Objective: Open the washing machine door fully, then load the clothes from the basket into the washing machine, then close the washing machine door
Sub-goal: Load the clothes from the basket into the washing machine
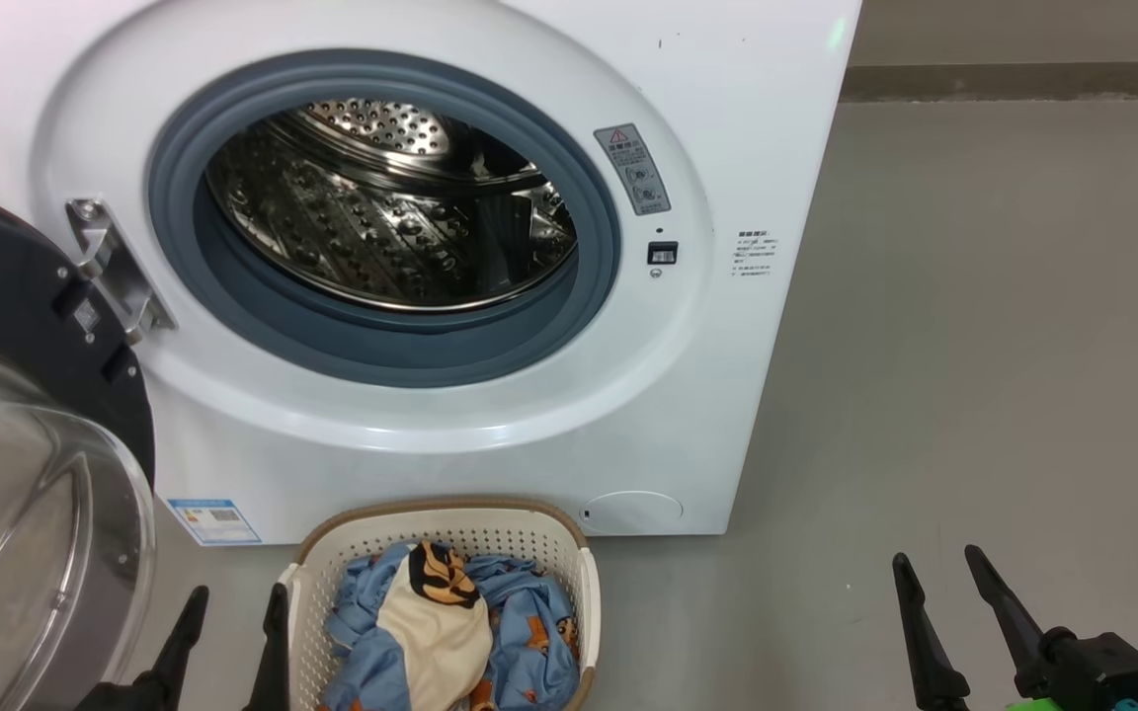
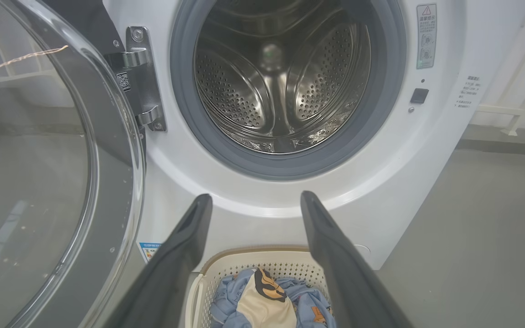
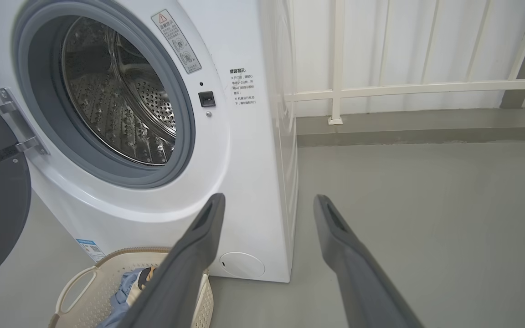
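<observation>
The white washing machine stands ahead with its steel drum bare. Its door, black-rimmed with a glass bowl, hangs swung out on the left hinge. On the floor in front sits the cream basket holding the clothes: light-blue bear-print pieces under a cream one. My left gripper is open just left of the basket, beside the door. My right gripper is open over bare floor to the right. Both show empty fingers in the wrist views.
Grey floor spreads to the right of the machine. A white railing and a low kerb run behind it. The open door fills the space to the left of the basket.
</observation>
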Robot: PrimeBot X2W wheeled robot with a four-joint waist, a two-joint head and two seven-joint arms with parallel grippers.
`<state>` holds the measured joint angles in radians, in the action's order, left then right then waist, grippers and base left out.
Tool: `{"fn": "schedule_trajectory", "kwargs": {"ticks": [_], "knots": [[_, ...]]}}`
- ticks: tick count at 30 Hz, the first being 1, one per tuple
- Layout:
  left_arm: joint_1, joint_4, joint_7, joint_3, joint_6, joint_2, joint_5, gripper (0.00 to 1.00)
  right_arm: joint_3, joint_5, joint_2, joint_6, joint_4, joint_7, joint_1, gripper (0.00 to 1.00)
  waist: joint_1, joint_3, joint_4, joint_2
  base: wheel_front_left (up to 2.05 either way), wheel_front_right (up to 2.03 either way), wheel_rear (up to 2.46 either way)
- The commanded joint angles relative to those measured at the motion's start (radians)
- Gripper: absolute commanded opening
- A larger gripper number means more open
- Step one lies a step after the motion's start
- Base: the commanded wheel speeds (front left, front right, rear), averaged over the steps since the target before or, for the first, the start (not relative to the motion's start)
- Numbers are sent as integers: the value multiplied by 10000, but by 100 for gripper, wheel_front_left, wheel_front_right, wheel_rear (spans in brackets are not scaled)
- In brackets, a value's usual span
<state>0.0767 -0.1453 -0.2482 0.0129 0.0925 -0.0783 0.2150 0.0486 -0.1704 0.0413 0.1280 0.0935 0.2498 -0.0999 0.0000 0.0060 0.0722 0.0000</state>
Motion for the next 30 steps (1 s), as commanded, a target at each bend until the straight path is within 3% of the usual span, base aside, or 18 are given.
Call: {"fn": "schedule_trajectory", "kwargs": {"ticks": [1, 30], "knots": [[-270, 275, -135, -306, 10, -67, -38, 100, -261, 7, 89, 27, -201, 120, 276, 100, 0, -52, 3, 0, 0, 0, 0], [-121, 245, -136, -185, 125, 9, 13, 100, -269, -40, 89, 27, -85, 120, 220, 100, 0, -168, 40, 0, 0, 0, 0]]}}
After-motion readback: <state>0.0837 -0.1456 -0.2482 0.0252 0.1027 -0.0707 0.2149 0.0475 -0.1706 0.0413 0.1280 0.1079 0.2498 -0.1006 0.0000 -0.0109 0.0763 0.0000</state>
